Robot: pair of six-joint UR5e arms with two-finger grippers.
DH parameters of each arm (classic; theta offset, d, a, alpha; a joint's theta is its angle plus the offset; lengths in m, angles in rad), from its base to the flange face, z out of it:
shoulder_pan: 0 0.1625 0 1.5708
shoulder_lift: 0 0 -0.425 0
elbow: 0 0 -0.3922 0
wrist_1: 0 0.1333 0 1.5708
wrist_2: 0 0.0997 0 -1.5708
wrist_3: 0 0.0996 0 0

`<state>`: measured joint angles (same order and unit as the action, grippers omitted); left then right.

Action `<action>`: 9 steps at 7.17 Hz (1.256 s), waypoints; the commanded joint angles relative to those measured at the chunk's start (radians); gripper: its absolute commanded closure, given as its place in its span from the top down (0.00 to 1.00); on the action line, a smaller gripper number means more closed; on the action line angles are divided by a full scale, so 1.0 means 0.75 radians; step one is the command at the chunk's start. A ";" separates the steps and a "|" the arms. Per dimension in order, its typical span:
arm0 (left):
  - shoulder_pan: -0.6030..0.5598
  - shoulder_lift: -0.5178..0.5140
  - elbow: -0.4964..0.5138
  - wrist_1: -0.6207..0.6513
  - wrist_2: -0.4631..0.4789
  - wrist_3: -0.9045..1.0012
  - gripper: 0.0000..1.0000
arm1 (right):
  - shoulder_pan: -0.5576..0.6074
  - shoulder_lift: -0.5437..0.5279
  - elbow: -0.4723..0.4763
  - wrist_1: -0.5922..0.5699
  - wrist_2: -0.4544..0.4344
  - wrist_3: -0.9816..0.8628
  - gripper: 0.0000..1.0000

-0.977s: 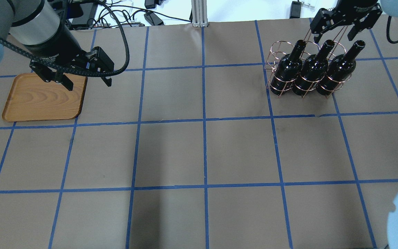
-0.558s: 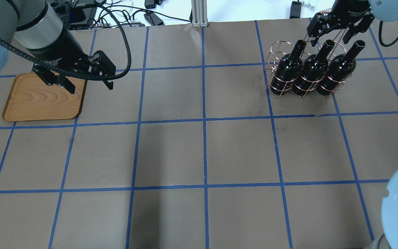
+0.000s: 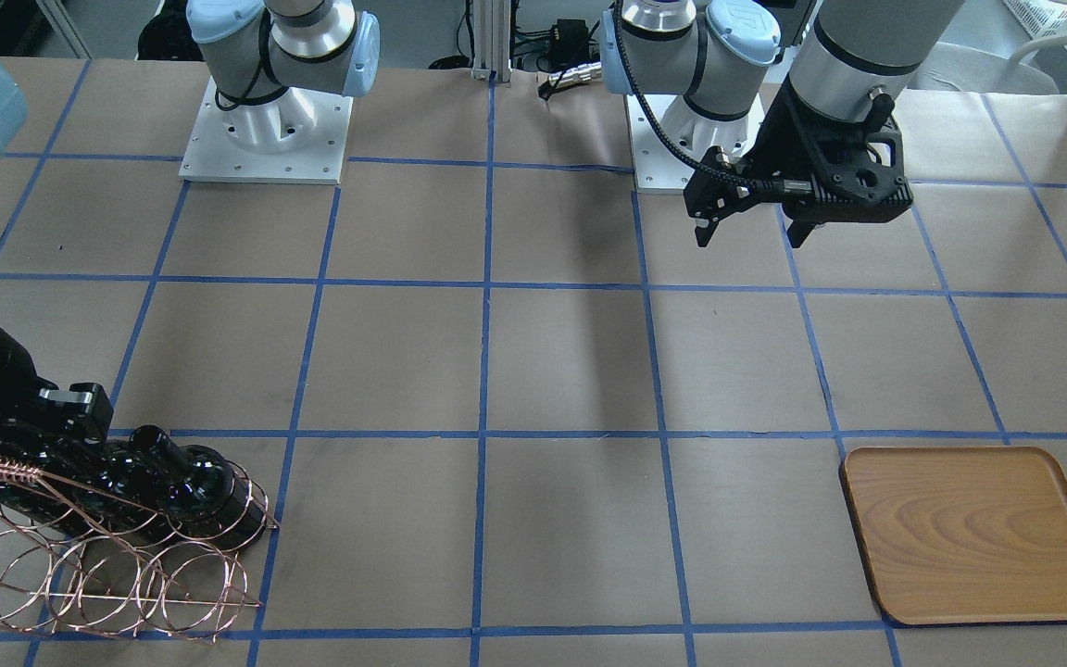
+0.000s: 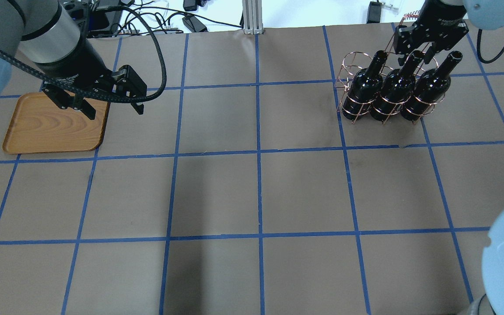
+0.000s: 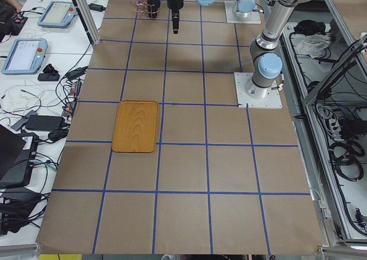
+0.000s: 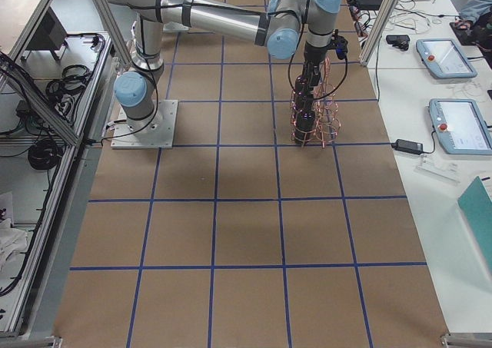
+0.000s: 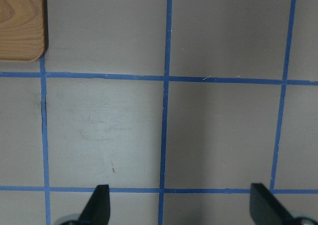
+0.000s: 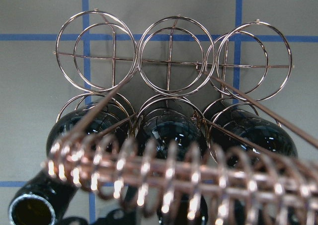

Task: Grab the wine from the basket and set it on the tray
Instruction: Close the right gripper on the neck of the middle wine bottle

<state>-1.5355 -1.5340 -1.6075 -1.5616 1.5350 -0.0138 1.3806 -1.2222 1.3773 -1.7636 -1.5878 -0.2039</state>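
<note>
Three near-black wine bottles (image 4: 363, 87) (image 4: 394, 89) (image 4: 427, 89) stand side by side in the copper wire basket (image 4: 347, 62) at the far right. In the right wrist view the bottles (image 8: 171, 130) fill the near row, the far loops (image 8: 171, 56) are empty, and the coiled handle (image 8: 169, 178) lies close under the camera. My right gripper (image 4: 418, 50) is open, its fingers on either side of the middle bottle's mouth, beside the handle. My left gripper (image 4: 112, 109) is open and empty, above bare table, away from the wooden tray (image 4: 46, 127).
The tray (image 3: 969, 528) lies flat with nothing on it. Brown paper with blue tape lines (image 4: 258, 153) covers the table. Cables and power bricks (image 4: 190, 22) lie beyond the far edge. Both arm bases (image 3: 265, 139) stand on the robot's side.
My right gripper has come down towards the bottle necks and its jaws have narrowed from wide open. My left gripper has barely shifted.
</note>
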 commanded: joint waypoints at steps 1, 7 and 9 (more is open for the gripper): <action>0.000 0.000 0.000 0.000 0.003 0.000 1.00 | 0.000 0.008 0.000 0.006 0.000 0.000 0.41; 0.024 0.000 0.010 -0.002 0.043 0.000 1.00 | 0.000 -0.092 -0.104 0.144 -0.004 0.002 0.26; 0.029 -0.006 0.010 -0.002 0.056 0.000 1.00 | 0.000 -0.207 -0.151 0.212 -0.002 0.006 0.27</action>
<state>-1.5172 -1.5351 -1.6004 -1.5628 1.5700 -0.0138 1.3806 -1.3255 1.2828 -1.6329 -1.5897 -0.2011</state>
